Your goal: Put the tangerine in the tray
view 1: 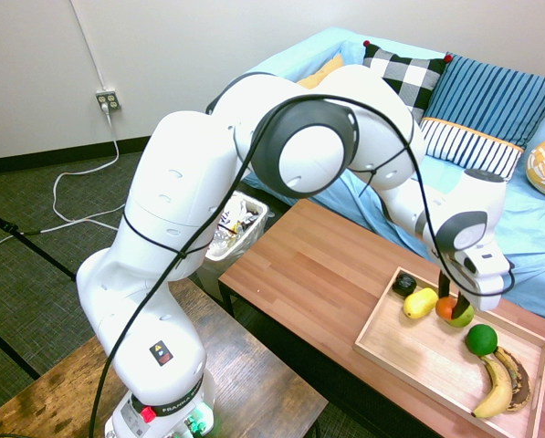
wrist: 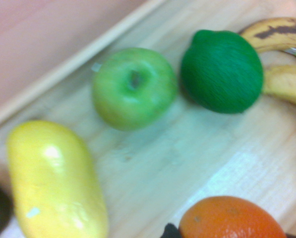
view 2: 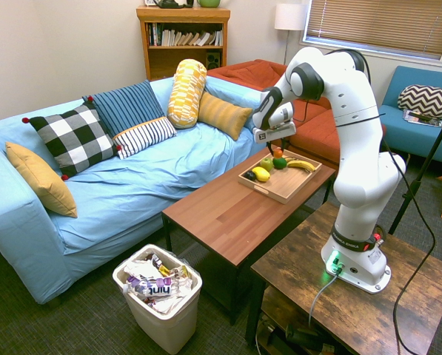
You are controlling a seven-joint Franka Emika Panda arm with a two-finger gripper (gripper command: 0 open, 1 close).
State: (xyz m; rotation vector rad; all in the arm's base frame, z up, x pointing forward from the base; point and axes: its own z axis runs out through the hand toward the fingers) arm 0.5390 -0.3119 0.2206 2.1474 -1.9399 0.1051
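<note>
Holding the tangerine above the tray, the fingers gripped it tight; dropped there, it could bump the apple and roll.

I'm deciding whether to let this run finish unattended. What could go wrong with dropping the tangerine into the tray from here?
1. The tangerine hangs in the tool over bare tray beside the green apple. Released here, it may bounce and roll.
2. The tray has only a low rim, so a rolling tangerine could escape onto the table.
3. The lemon and lime crowd the spot, so the tool could bump them if it descends.
</note>
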